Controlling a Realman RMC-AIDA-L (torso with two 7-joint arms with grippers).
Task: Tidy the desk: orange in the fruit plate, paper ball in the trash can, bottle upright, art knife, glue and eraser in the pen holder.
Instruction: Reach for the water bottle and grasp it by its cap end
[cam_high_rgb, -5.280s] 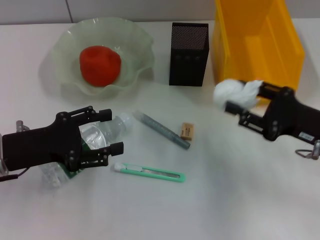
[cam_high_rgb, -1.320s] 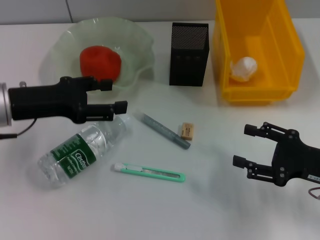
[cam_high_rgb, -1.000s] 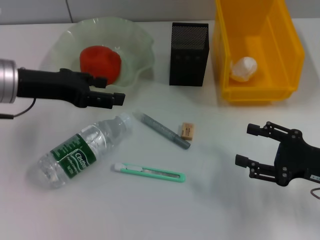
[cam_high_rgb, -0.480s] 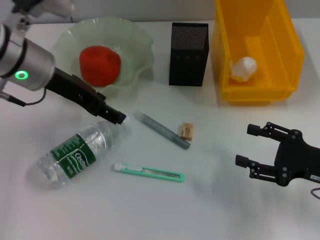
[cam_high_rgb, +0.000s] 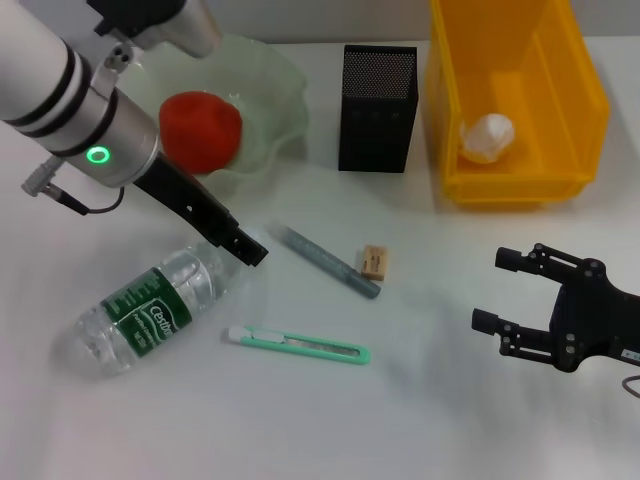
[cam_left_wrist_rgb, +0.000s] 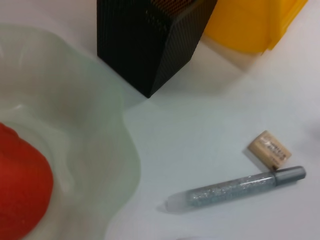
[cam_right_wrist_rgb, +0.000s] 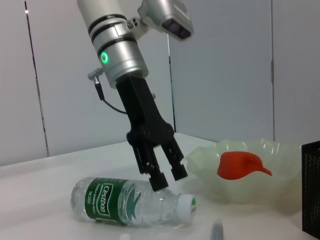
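The bottle (cam_high_rgb: 160, 305) lies on its side near the table's left edge, long axis diagonal, its capped neck pointing toward the table's middle and far edge, its base toward the near-left corner. My left gripper (cam_high_rgb: 243, 248) hangs directly over that neck, fingers parted and empty, well placed for the neck. My right gripper (cam_high_rgb: 520, 290) waits open near the right edge, well apart from the bottle.

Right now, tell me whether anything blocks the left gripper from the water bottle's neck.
Nothing visible does. The left gripper hangs open, pointed down just above the neck end of the lying water bottle, with only air between. The glue stick and art knife lie off to the side.
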